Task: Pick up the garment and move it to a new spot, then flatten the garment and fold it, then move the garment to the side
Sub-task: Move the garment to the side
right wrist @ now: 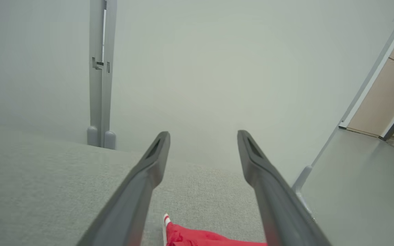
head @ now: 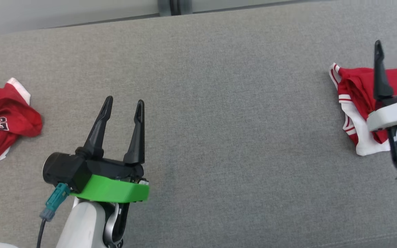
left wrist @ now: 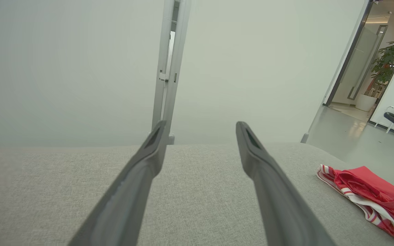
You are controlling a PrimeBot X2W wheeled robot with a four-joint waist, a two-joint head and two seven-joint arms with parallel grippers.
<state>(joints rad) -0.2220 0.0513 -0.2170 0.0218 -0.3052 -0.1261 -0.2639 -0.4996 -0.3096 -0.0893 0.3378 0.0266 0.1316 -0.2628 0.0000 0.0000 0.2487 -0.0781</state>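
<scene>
A grey woven-fabric surface (head: pixel 219 103) carried two garments; a crumpled red jersey (head: pixel 2 120) with white trim and white numerals lay at its left edge; a folded red garment (head: pixel 355 100) with white striped trim lay flat, well to the right of the jersey.

An office interior: a pale frosted partition wall (left wrist: pixel 63 68) joined by a grey metal post (left wrist: pixel 166 68), a glossy grey floor (left wrist: pixel 347 136), and a leafy green potted plant (left wrist: pixel 385 65) beyond a glass door (left wrist: pixel 361 61).

Bright, even, soft light with faint shadows; wrist views bend at the edges, perhaps slightly hazy
</scene>
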